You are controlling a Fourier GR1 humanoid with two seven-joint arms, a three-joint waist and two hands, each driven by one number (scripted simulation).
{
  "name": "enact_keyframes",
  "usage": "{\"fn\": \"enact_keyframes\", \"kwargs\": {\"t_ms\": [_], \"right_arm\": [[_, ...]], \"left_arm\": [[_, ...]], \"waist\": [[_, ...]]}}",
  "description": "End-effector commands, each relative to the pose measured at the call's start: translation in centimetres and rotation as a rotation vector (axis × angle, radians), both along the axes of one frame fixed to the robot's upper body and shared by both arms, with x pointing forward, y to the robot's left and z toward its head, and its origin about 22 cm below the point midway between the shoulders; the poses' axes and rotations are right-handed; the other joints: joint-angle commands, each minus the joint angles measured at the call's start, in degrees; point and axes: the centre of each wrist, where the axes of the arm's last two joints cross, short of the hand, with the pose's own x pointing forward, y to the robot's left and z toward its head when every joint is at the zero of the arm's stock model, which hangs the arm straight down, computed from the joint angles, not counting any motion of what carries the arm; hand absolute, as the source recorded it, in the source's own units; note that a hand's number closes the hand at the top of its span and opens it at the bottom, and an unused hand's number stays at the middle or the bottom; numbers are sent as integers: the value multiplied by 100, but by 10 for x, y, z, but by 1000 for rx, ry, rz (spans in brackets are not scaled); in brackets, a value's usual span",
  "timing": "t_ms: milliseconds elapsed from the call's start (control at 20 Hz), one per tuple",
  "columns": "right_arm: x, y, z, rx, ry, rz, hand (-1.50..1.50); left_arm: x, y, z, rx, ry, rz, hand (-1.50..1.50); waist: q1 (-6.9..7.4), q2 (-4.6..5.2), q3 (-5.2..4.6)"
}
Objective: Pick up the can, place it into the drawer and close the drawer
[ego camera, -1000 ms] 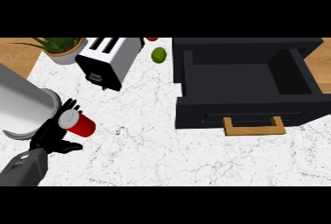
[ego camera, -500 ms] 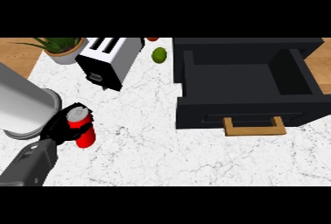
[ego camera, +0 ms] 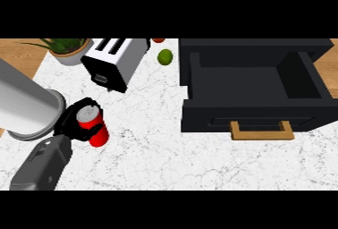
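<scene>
A view looking steeply down on a white marbled desk [ego camera: 165, 152]. At the lower left of the frame, a grey forearm comes up from the bottom edge and ends in the black left hand [ego camera: 71, 127]. Its fingers [ego camera: 89, 131] are curled round a red can [ego camera: 94, 126] with a silver top, which stands roughly upright in the hand at the left of the frame, well apart from the drawer. The hand covers part of the can's left side.

Just to the left of the hand, a large grey cylinder [ego camera: 23, 107] fills the left edge of the frame. Above the can, near the top of the frame, a white and black toaster [ego camera: 113, 62] with two slots lies at a slant. A potted green plant [ego camera: 63, 48] sits in the upper left corner, beside the toaster. A small green fruit [ego camera: 165, 56] lies to the right of the toaster, and a bit of something red [ego camera: 158, 40] shows at the top edge above it.

The right half of the frame holds a black drawer [ego camera: 254, 89], pulled open, its inside dark. A light wooden handle [ego camera: 261, 131] sticks out from its front, pointing toward the lower edge. The right hand does not show.
</scene>
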Motion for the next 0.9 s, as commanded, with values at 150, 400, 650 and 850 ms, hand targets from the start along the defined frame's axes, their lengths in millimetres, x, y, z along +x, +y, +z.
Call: {"fn": "enact_keyframes", "kwargs": {"t_ms": [150,400,650,850], "right_arm": [[-5,-3,-5,-2,8,-16,-150],[-9,7,-6,-4,4,-28,-150],[-6,12,6,9,3,-27,-150],[-10,3,13,2,-16,-26,-150]], "left_arm": [[5,-67,-9,-44,-54,297,150],[17,-97,27,-23,-141,290,150],[37,-127,90,19,-182,294,150],[32,-144,128,35,-203,287,150]], "waist": [[128,-47,15],[110,-54,13],[91,-46,8],[40,-20,3]]}}
